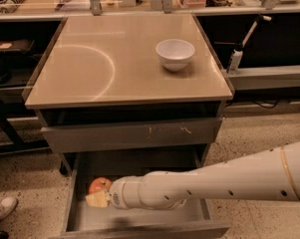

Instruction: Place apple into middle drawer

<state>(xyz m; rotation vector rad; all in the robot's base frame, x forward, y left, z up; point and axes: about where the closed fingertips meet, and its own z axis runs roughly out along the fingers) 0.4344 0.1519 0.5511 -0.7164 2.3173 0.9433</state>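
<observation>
The apple [100,184], red-orange with a yellowish patch, is low inside the open middle drawer [189,216], at its left side near the left wall. My gripper [96,197] reaches into the drawer from the right on the end of the white arm [199,185]. It is shut on the apple, with a pale yellowish finger [94,200] showing just under the fruit. I cannot tell whether the apple touches the drawer floor.
Above the open drawer is a shut grey drawer front with pale scratch marks [129,133]. A white bowl [175,54] stands on the beige cabinet top [104,63]. A shoe [2,208] is on the floor at the far left. A bottle [234,59] stands at the right.
</observation>
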